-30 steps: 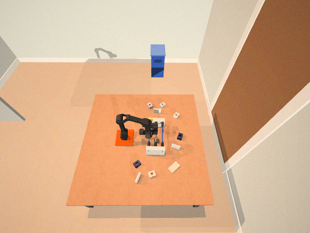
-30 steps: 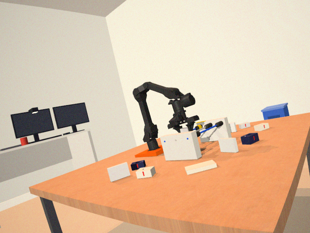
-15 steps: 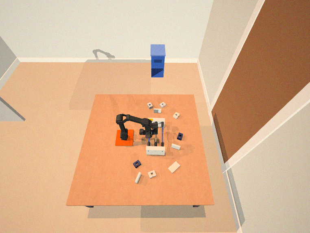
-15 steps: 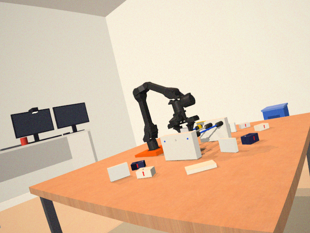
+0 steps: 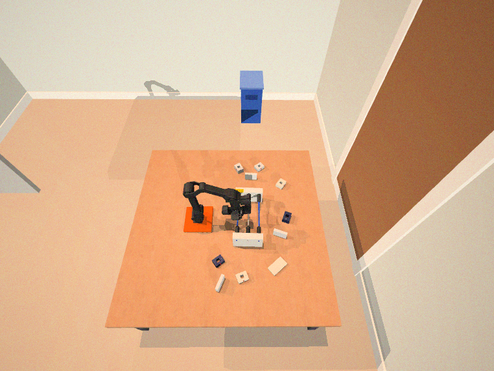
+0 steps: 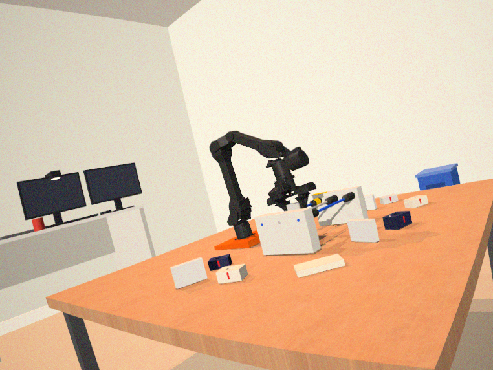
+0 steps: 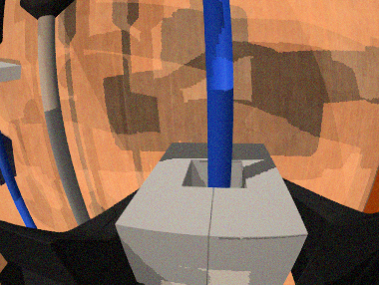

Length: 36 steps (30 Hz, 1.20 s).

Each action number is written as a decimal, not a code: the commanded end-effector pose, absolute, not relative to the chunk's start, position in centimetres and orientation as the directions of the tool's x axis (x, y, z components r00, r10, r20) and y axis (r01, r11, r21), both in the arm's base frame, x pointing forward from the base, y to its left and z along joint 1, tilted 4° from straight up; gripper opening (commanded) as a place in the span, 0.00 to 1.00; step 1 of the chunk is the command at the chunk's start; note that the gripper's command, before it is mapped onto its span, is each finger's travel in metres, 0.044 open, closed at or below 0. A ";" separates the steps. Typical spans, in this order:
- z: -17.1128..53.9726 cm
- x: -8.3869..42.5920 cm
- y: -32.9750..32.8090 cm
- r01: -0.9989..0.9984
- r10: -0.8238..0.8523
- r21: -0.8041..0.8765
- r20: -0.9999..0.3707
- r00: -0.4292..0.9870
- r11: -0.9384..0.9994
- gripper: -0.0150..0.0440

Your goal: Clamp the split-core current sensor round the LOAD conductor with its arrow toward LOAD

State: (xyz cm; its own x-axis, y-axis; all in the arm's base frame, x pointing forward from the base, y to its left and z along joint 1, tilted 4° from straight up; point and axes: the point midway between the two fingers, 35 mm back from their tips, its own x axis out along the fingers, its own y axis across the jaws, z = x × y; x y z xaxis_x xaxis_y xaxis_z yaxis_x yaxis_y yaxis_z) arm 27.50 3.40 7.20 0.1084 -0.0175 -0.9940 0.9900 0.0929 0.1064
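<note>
The light grey sensor (image 7: 170, 209) is around a blue conductor (image 7: 219, 120) (image 5: 237, 222), which passes through its window. Its two halves meet along a thin seam in the wrist view; whether it is latched cannot be told. My gripper (image 7: 213, 183) (image 6: 294, 204) is shut on the sensor, one black finger on each side. This conductor is the one nearest the robot base. A yellow marker (image 5: 239, 191) (image 6: 319, 193) stands at its far end, with a yellow band (image 6: 316, 201) on the conductor; no lettering is readable. The sensor's arrow is not visible.
A grey conductor (image 7: 52, 95) (image 5: 247, 219) and another blue conductor (image 5: 258, 215) (image 6: 332, 205) run alongside. A white front block (image 5: 247, 240) (image 6: 286, 235) and back block (image 6: 358, 203) hold the ends. Navy sensors (image 5: 286, 216) (image 5: 218, 261), several pale sensors and white blocks (image 5: 277, 266) lie around.
</note>
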 end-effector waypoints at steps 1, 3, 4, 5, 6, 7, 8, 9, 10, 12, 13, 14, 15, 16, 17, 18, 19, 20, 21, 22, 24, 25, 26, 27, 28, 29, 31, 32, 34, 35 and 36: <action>7.2 27.5 3.4 0.990 -0.018 0.106 -0.994 0.108 0.093 0.39; 7.2 27.5 3.4 0.990 -0.018 0.106 -0.994 0.108 0.093 0.48; 7.2 27.5 3.4 0.990 -0.018 0.106 -0.994 0.108 0.093 0.52; 7.2 27.5 3.4 0.990 -0.018 0.106 -0.994 0.108 0.093 0.57; 7.2 27.5 3.4 0.990 -0.018 0.106 -0.994 0.108 0.093 0.61; 7.2 27.5 3.4 0.990 -0.018 0.106 -0.994 0.108 0.093 0.65; 7.2 27.5 3.4 0.990 -0.018 0.106 -0.994 0.108 0.093 0.70; 7.2 27.5 3.4 0.990 -0.018 0.106 -0.994 0.108 0.093 0.71; 7.2 27.5 3.4 0.990 -0.018 0.106 -0.994 0.108 0.093 0.71; 7.2 27.5 3.4 0.990 -0.018 0.106 -0.994 0.108 0.093 0.71; 7.2 27.5 3.4 0.990 -0.018 0.106 -0.994 0.108 0.093 0.71; 7.2 27.5 3.4 0.990 -0.018 0.106 -0.994 0.108 0.093 0.71; 7.2 27.5 3.4 0.990 -0.018 0.106 -0.994 0.108 0.093 0.71; 7.2 27.5 3.4 0.990 -0.018 0.106 -0.994 0.108 0.093 0.71; 7.2 27.5 3.4 0.990 -0.018 0.106 -0.994 0.108 0.093 0.71; 7.2 27.5 3.4 0.990 -0.018 0.106 -0.994 0.108 0.093 0.71; 7.2 27.5 3.4 0.990 -0.018 0.106 -0.994 0.108 0.093 0.71; 7.2 27.5 3.4 0.990 -0.018 0.106 -0.994 0.108 0.093 0.71; 7.2 27.5 3.4 0.990 -0.018 0.106 -0.994 0.108 0.093 0.71; 7.2 27.5 3.4 0.990 -0.018 0.106 -0.994 0.108 0.093 0.71; 7.2 27.5 3.4 0.990 -0.018 0.106 -0.994 0.108 0.093 0.71; 7.2 27.5 3.4 0.990 -0.018 0.106 -0.994 0.108 0.093 0.71; 7.2 27.5 3.4 0.990 -0.018 0.106 -0.994 0.108 0.093 0.71; 7.2 27.5 3.4 0.990 -0.018 0.106 -0.994 0.108 0.093 0.71; 7.2 27.5 3.4 0.990 -0.018 0.106 -0.994 0.108 0.093 0.71; 7.2 27.5 3.4 0.990 -0.018 0.106 -0.994 0.108 0.093 0.71; 7.2 27.5 3.4 0.990 -0.018 0.106 -0.994 0.108 0.093 0.71; 7.2 27.5 3.4 0.990 -0.018 0.106 -0.994 0.108 0.093 0.71; 7.2 27.5 3.4 0.990 -0.018 0.106 -0.994 0.108 0.093 0.71; 7.2 27.5 3.4 0.990 -0.018 0.106 -0.994 0.108 0.093 0.71; 7.2 27.5 3.4 0.990 -0.018 0.106 -0.994 0.108 0.093 0.71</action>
